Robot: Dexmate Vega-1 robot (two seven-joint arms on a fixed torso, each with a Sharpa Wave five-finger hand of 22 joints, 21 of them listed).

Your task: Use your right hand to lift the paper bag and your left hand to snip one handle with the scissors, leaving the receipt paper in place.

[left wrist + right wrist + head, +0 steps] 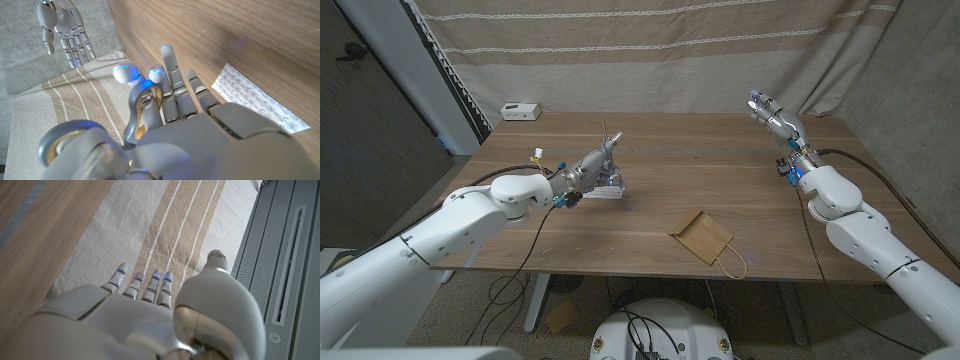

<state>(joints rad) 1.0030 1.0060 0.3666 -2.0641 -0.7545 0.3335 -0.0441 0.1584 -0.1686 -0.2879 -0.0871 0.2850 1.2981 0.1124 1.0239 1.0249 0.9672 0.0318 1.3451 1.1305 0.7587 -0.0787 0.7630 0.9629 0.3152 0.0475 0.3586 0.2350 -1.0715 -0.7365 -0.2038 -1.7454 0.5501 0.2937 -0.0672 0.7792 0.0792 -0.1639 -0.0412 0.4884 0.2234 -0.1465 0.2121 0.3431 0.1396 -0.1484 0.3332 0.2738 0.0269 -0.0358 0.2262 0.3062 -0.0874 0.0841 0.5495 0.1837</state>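
My left hand (pixel 586 174) hovers over the left middle of the table and holds the scissors (pixel 610 138), whose thin blades point up and away from it. Their grey handle (pixel 141 111) sits between my thumb and fingers. The white printed receipt paper (pixel 606 193) lies flat on the wood just beneath this hand, also visible as the receipt (pixel 257 100). The brown paper bag (pixel 700 235) lies flat near the front edge, its cord handle (pixel 731 263) toward me. My right hand (pixel 771 112) is raised at the far right, fingers straight and apart, empty, far from the bag; this right hand (pixel 65 27) appears against the curtain.
A small white box (pixel 520 110) sits at the table's back left corner (pixel 510 125). A striped beige curtain (pixel 650 50) hangs behind the table. Cables run along both arms to the table's edges.
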